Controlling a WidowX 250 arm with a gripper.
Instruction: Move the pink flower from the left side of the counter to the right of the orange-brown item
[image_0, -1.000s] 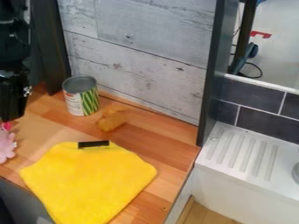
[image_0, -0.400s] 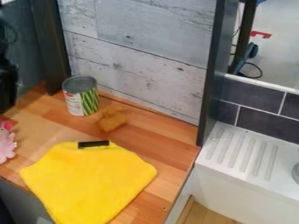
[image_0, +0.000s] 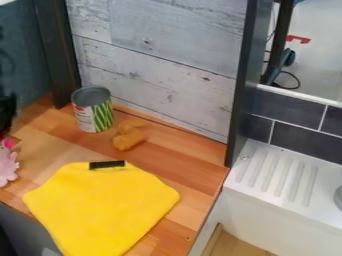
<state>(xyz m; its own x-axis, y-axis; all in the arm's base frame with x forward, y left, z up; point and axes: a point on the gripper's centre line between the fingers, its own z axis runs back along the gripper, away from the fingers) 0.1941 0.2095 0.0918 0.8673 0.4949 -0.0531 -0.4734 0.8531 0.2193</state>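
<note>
One wooden counter (image_0: 194, 162) sets the bounds for careful work. On a dial laid over the view, twelve at its top, the black gripper (image_0: 7, 114) is at nine. How far open it stands, and whether it has hold of anything, cannot be told. Nearest it is the pink toy (image_0: 7, 170), on the counter between eight and nine.

For sound handling near the toy, the operator would do best to allow broad clearance first: a level approach, high enough to pass over the can, with the yellow cloth well to one side so that nothing drags it. After that comes finer alignment, the gripper centred over the toy's thick body and lowered straight, since an off-centre touch would probably tip or roll it. Last comes pressure: the toy looks soft, so a modest, even squeeze across the body would likely serve better than a pinch at the small bright bit on top.

As for looks, the largest loose thing is the yellow cloth (image_0: 100, 207), spread flat at seven. The upright can (image_0: 92, 110), grey-topped with a green-striped label, stands between nine and ten. The toy is pale pink and lumpy in outline, partly cut off by the view's edge, with a vivid pink piece at its own twelve. Smaller are a tan, knobbly object (image_0: 128, 139), just off the dial's centre toward eight or nine, and a black strip (image_0: 107, 164) at the cloth's own twelve.
</note>
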